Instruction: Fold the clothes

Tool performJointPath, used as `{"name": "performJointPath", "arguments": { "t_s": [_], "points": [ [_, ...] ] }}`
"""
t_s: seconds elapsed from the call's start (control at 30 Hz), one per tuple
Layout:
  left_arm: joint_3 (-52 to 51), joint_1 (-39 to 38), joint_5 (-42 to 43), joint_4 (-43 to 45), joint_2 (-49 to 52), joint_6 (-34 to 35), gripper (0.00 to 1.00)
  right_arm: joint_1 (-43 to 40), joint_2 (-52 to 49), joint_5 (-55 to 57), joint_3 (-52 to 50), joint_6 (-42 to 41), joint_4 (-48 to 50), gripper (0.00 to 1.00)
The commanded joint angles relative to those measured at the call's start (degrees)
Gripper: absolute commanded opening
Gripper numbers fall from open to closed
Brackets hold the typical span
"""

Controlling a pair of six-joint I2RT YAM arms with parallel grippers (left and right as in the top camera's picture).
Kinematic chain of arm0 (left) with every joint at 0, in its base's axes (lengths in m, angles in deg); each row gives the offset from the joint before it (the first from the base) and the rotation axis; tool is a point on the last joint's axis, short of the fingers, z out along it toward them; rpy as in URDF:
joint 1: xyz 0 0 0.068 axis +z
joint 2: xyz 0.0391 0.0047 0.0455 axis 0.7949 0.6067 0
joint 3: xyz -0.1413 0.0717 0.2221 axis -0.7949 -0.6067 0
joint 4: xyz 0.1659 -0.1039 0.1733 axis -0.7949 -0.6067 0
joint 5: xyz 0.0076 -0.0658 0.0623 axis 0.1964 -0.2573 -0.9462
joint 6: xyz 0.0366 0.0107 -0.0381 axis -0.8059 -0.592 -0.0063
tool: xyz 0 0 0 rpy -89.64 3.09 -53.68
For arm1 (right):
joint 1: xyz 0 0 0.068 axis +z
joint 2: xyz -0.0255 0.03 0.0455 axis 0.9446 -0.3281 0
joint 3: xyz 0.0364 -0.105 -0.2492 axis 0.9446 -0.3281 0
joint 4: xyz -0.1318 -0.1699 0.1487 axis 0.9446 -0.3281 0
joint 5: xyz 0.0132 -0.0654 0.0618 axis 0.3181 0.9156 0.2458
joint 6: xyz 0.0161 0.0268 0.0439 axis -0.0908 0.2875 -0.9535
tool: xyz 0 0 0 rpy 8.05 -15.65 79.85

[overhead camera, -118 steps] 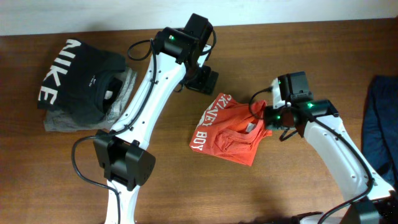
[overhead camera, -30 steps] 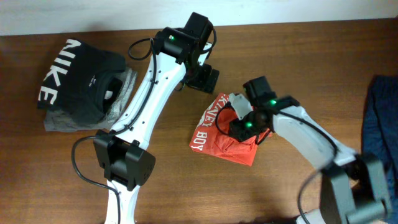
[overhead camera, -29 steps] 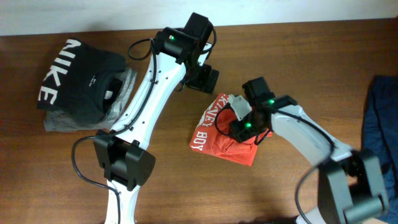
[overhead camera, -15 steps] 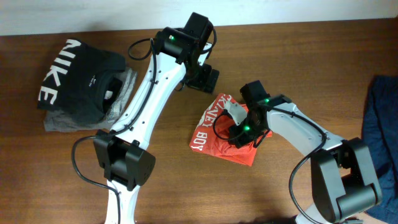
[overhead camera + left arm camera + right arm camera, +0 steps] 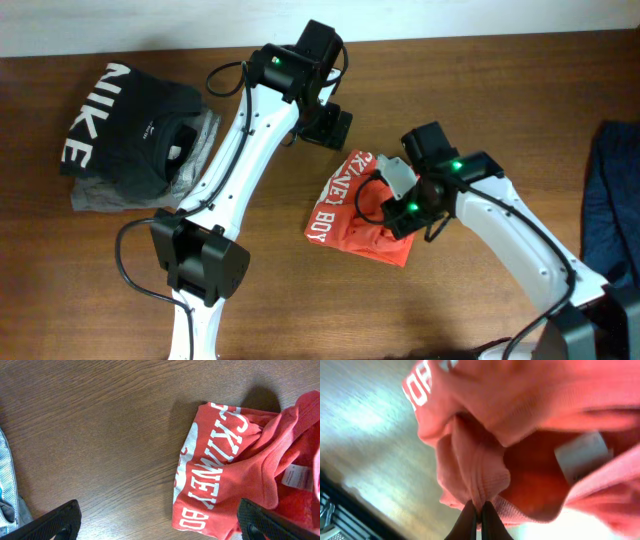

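The orange-red T-shirt (image 5: 350, 210) lies bunched on the wooden table, white block lettering up along its left side. It also shows in the left wrist view (image 5: 235, 465) and fills the right wrist view (image 5: 520, 425). My right gripper (image 5: 398, 215) sits over the shirt's right part, shut on a ribbed fold of the shirt (image 5: 480, 485) pinched between its fingers. My left gripper (image 5: 328, 127) hovers just beyond the shirt's far edge, open and empty, its two black fingertips (image 5: 55, 522) wide apart over bare wood.
A black garment with white NIKE letters (image 5: 125, 125) lies on a grey folded piece at the far left. A dark blue garment (image 5: 612, 200) lies at the right edge. A pale wall edge runs along the table's back.
My right arm swung in from the right onto the shirt, closed on a fold, and has now shifted slightly right. The left arm has not moved.
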Motion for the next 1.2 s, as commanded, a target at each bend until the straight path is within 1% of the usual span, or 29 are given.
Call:
{"name": "performJointPath", "arguments": {
  "t_s": [0.0, 0.23, 0.3, 0.5, 0.6, 0.67, 0.73, 0.8, 0.83, 0.87, 0.9, 1.03, 1.17],
  "points": [
    [1.01, 0.26, -0.2, 0.11, 0.39, -0.76, 0.99, 0.11, 0.2, 2.45, 0.44, -2.03, -2.82, 0.04],
    [1.01, 0.26, -0.17, 0.11, 0.39, -0.76, 0.99, 0.09, 0.2, 7.96, 0.44, -8.0, -9.2, 0.04],
    [1.01, 0.26, -0.17, 0.13, 0.39, -0.76, 0.99, 0.11, 0.2, 8.02, 0.44, -9.11, -10.12, 0.04],
    [1.01, 0.26, -0.2, 0.11, 0.39, -0.76, 0.99, 0.11, 0.09, 8.02, 0.44, -10.51, -10.27, 0.04],
    [1.01, 0.26, -0.2, 0.09, 0.39, -1.2, 0.99, 0.11, 0.09, 8.02, 0.44, -10.73, -11.89, 0.05],
    [1.01, 0.26, -0.2, 0.07, 0.39, -1.4, 0.99, 0.11, 0.09, 8.02, 0.44, -10.93, -13.57, 0.1],
    [1.01, 0.26, -0.17, 0.11, 0.39, -1.4, 0.99, 0.09, 0.09, 8.02, 0.44, -10.97, -14.53, 0.11],
    [1.01, 0.26, -0.2, 0.17, 0.39, -1.4, 0.99, 0.09, 0.09, 7.98, 0.44, -12.0, -15.21, 0.16],
    [1.01, 0.26, -0.17, 0.22, 0.39, -1.4, 0.99, 0.11, 0.09, 7.98, 0.44, -12.0, -15.65, 0.21],
    [1.01, 0.26, -0.17, 0.24, 0.39, -1.4, 0.99, 0.11, 0.09, 8.0, 0.44, -11.98, -16.28, 0.31],
    [1.01, 0.26, -0.17, 0.26, 0.39, -1.4, 0.99, 0.09, 0.09, 8.0, 0.44, -11.96, -16.72, 0.37],
    [1.01, 0.26, -0.17, 0.26, 0.39, -1.4, 0.99, 0.07, 0.09, 8.48, 0.44, -12.0, -15.69, 0.38],
    [1.01, 0.26, -0.17, 0.28, 0.42, -1.4, 0.99, -0.24, 0.09, 8.94, 0.44, -13.2, -9.9, 0.35]
  ]
}}
